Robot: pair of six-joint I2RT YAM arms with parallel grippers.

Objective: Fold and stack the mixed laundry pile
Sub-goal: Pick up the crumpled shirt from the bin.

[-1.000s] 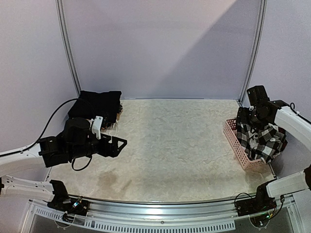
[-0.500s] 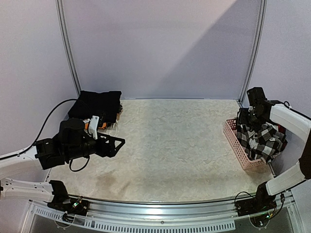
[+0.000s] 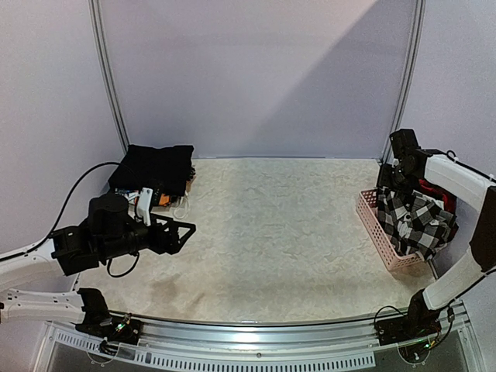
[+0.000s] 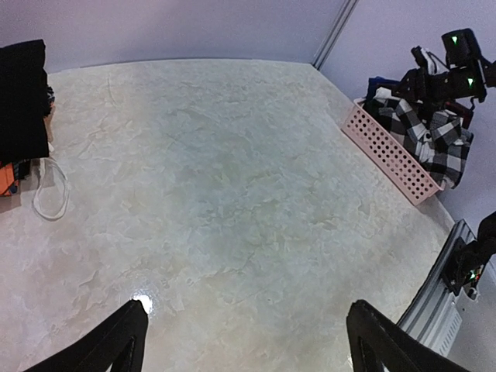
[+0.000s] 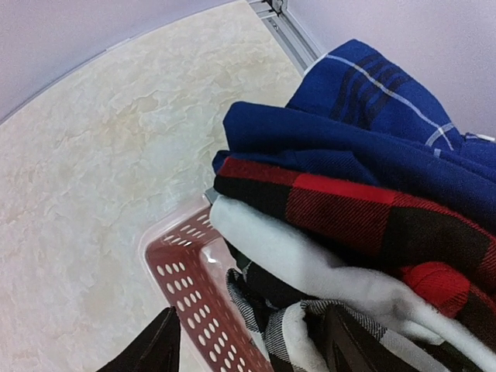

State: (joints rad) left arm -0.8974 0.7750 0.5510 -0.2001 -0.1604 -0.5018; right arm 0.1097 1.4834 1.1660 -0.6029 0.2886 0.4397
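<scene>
The mixed laundry fills the pink basket (image 3: 378,232) at the right edge: a black-and-white checked garment (image 3: 415,221) on top, with red-and-black plaid (image 5: 364,209), blue cloth (image 5: 364,108) and white fabric (image 5: 310,260) beneath it in the right wrist view. My right gripper (image 3: 390,184) is open right above the basket's far end, its fingertips (image 5: 167,345) straddling the basket corner and the checked cloth (image 5: 263,329). A folded black garment (image 3: 153,165) lies at the far left over orange-printed pieces (image 3: 161,198). My left gripper (image 3: 183,234) is open and empty above the table.
A white cord loop (image 4: 48,190) lies by the folded stack. Metal frame posts (image 3: 108,77) stand at the back corners and a rail (image 3: 248,322) runs along the near edge. The basket also shows in the left wrist view (image 4: 391,151).
My left arm has barely moved. My right gripper has moved back and lower over the basket's far end.
</scene>
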